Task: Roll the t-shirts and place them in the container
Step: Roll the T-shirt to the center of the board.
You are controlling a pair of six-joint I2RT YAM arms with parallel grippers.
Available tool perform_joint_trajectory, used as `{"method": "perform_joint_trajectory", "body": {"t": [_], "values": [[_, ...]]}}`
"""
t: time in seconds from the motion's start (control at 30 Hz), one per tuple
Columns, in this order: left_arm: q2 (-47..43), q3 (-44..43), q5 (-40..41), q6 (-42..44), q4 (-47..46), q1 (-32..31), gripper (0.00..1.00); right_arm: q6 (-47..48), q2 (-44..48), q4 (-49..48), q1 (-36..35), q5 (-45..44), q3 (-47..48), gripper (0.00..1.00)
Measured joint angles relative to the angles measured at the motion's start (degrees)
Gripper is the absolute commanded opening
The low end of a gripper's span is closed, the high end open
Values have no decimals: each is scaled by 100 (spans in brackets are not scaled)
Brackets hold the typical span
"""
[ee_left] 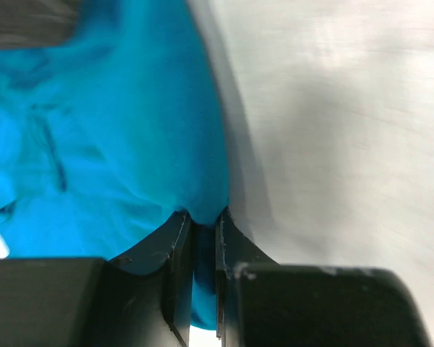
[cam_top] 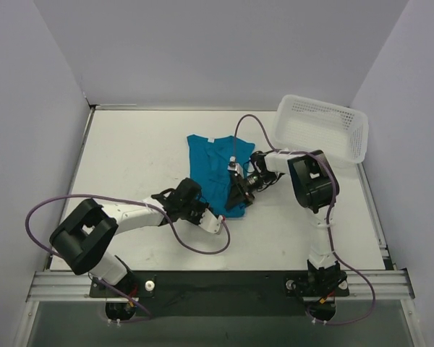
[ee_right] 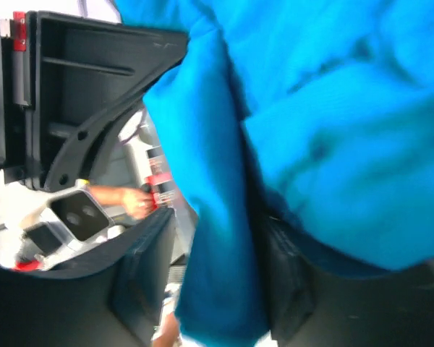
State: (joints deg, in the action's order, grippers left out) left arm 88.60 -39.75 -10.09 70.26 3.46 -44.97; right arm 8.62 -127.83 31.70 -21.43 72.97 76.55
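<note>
Presently the plain teal-blue soft-cloth t-shirt [cam_top: 206, 163] lies rumpled mid-table, left of the white plastic mesh basket [cam_top: 322, 126]. The left gripper [ee_left: 205, 220] pinches its near edge; the right gripper's [ee_right: 217, 246] fingers stand apart around a fold.

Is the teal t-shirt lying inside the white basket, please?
No, the t-shirt lies spread on the table, left of the basket and apart from it.

Left arm [cam_top: 130, 213] reaches from lower left toward frame centre, forearm low. Left gripper [ee_left: 204, 217]: jaws nearly together, pinching the t-shirt [ee_left: 94, 144] edge. Right arm [cam_top: 311, 181] folded at centre-right. Right gripper [cam_top: 239, 191]: jaws apart, cloth hanging between.
</note>
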Motion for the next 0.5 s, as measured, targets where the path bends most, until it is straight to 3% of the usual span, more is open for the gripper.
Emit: {"method": "perform_joint_trajectory", "body": {"t": [0.37, 0.5], "values": [[-278, -584, -1453, 339, 2693, 197, 3, 37, 2092, -632, 793, -2090, -278, 60], [103, -1091, -1797, 411, 3416, 284, 0, 361, 4120, -1604, 813, -3401, -1445, 80]]}}
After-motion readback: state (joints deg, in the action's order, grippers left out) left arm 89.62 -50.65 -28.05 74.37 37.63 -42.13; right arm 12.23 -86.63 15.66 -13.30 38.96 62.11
